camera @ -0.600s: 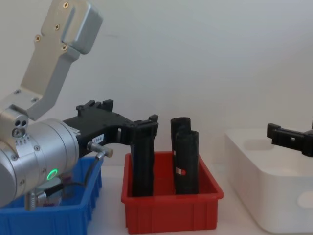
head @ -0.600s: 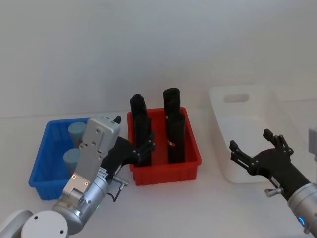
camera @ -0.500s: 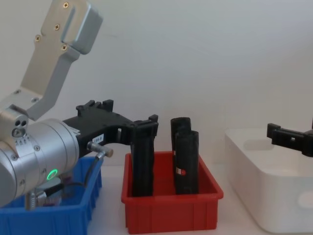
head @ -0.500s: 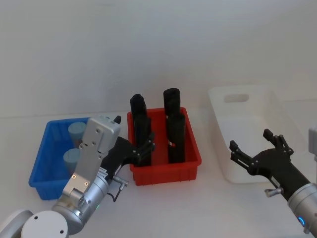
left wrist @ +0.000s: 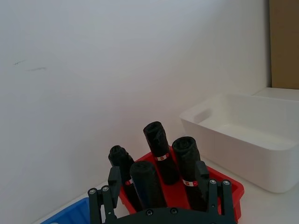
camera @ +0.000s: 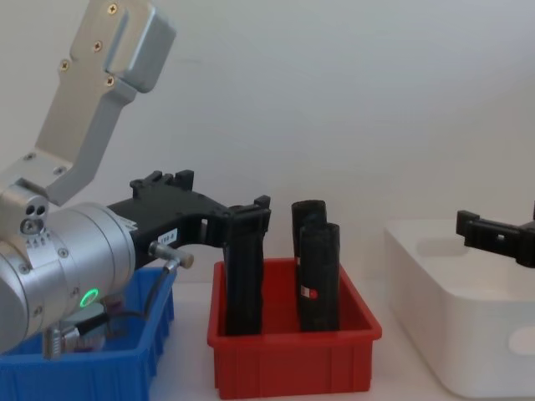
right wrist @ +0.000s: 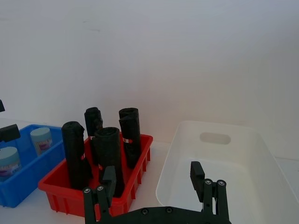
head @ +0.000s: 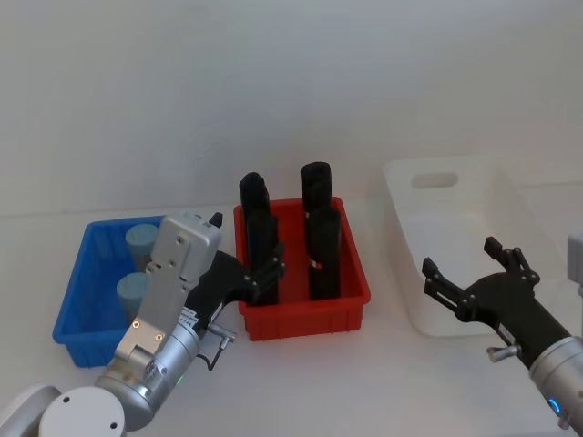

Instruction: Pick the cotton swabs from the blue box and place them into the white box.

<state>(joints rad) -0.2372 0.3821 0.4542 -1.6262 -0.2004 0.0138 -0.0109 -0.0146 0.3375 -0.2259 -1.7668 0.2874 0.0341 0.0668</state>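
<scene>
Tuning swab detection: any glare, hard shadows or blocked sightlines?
Head view: soft even light, no glare on the white box. Chest view: left arm blocks most of the blue box. Left wrist view: open left claw overlaps the black rolls. Right wrist view: cotton swabs unobstructed past the open right claw.

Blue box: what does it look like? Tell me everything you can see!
The blue box is a shallow, bright blue plastic bin with a rimmed edge. It sits flat on the white table at the robot's left, beside the red bin. Two jars of cotton swabs with pale blue lids stand upright inside it.
</scene>
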